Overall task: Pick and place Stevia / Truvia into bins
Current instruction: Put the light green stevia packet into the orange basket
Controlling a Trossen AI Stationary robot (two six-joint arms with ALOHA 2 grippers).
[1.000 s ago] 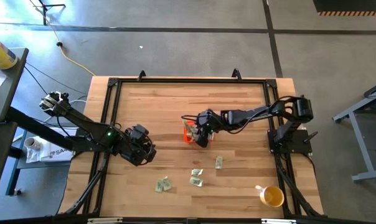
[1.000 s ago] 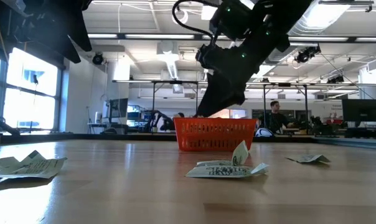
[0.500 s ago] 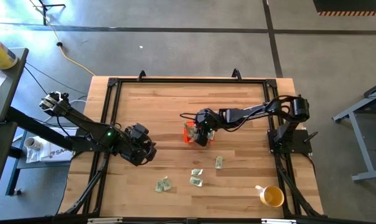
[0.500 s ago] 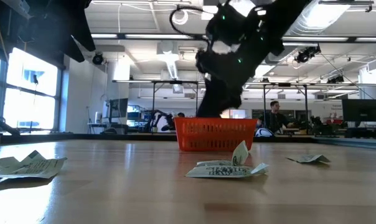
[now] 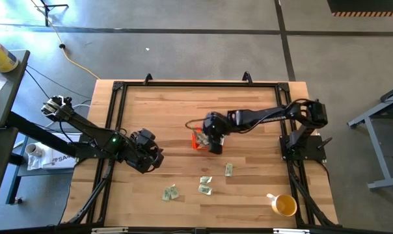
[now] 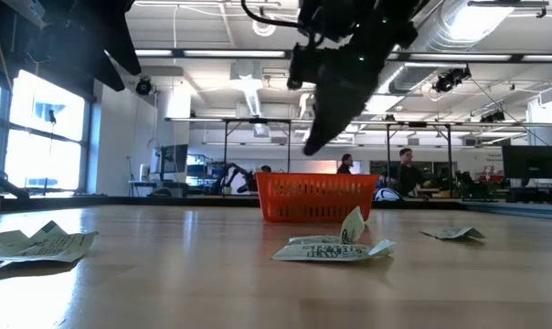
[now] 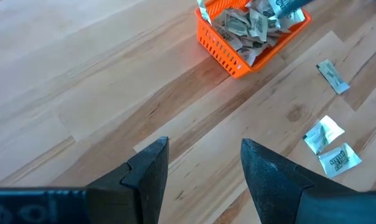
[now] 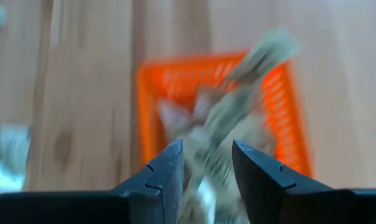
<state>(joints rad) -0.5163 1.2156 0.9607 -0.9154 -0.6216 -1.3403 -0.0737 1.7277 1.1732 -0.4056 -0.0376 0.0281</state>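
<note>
Orange-red bin (image 7: 253, 34) already holds a heap of Stevia packets (image 7: 245, 23), with five more (image 5: 205, 189) on the counter (image 5: 157, 117) near it, while the right gripper (image 8: 205, 163), jaws spread, hangs above the bin, apparently releasing a packet (image 8: 247, 81).

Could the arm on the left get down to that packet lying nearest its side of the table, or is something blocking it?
Probably yes. The left gripper hangs open over bare wood, and the packet lies flat on the table with only another packet against it. The right gripper is away over the orange bin.
</note>
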